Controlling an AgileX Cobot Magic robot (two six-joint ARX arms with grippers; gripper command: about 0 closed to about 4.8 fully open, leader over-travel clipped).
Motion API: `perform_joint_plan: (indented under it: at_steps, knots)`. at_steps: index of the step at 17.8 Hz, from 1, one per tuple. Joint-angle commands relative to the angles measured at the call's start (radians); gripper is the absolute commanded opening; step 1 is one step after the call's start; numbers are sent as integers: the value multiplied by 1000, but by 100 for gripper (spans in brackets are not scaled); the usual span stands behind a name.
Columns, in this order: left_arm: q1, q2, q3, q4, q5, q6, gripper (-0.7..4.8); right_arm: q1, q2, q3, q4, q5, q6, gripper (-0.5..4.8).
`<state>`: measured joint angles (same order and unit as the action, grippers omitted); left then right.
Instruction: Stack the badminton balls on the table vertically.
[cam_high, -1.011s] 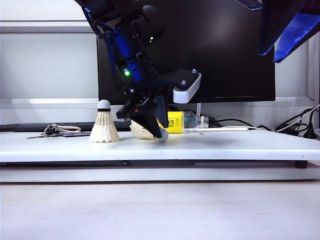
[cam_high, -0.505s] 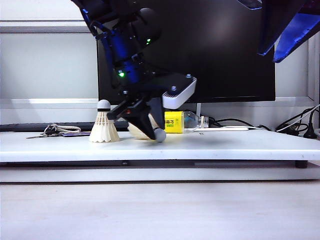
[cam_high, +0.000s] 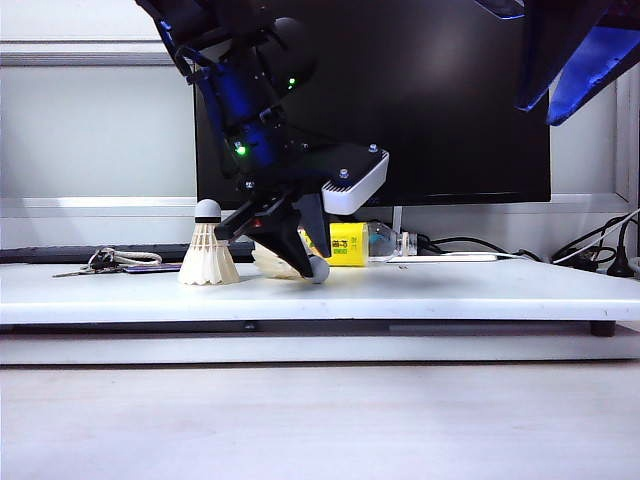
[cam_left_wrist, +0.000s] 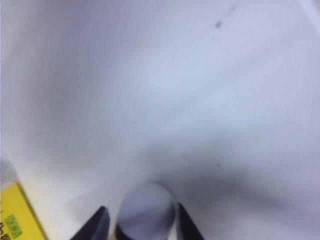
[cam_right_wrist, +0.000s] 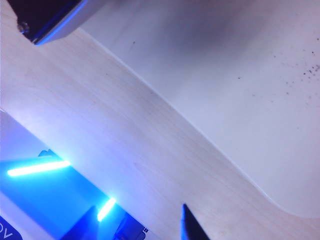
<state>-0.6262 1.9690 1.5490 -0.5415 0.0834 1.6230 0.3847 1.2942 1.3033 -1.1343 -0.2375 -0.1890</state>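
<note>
Two shuttlecocks: one is standing upright (cam_high: 207, 247) on the surface (cam_high: 450, 290) at left; the left claw (cam_high: 308, 262) is pinching the other (cam_high: 275, 262) low and tilted, just right of it. Risk: the loose cork grip is slipping, or the lift is toppling the standing one. The right claw (cam_right_wrist: 140, 222) is hanging spread, off the surface's right.

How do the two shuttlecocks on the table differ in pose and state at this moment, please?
The left shuttlecock stands upright on its feather skirt, cork tip up; the other shuttlecock is tipped over, cork low and pointing right. The left one stands free, while the other is held between the fingers of the left gripper; the right gripper is off past the table edge. Both have cream-white feathers.
</note>
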Motion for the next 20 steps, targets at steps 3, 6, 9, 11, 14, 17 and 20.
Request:
perform_joint_plan:
  at_steps: [3,6,9,11,14,17,20]
  knots:
    - [-1,15,3,5,8,0,182,0,-6,4,9,-5,-3,210]
    - [-1,25,3,8,4,0,180,0,-6,4,9,-5,-3,210]
    - [0,26,3,14,2,0,173,0,-6,4,9,-5,-3,210]
    - [1,26,3,17,0,0,147,0,-6,4,9,-5,-3,210]
    - [0,27,3,18,0,0,128,0,-6,4,9,-5,-3,210]
    - [0,27,3,32,0,-28,123,0,-6,4,9,-5,-3,210]
    - [-2,26,7,129,0,-179,123,0,-6,4,10,-5,-3,209]
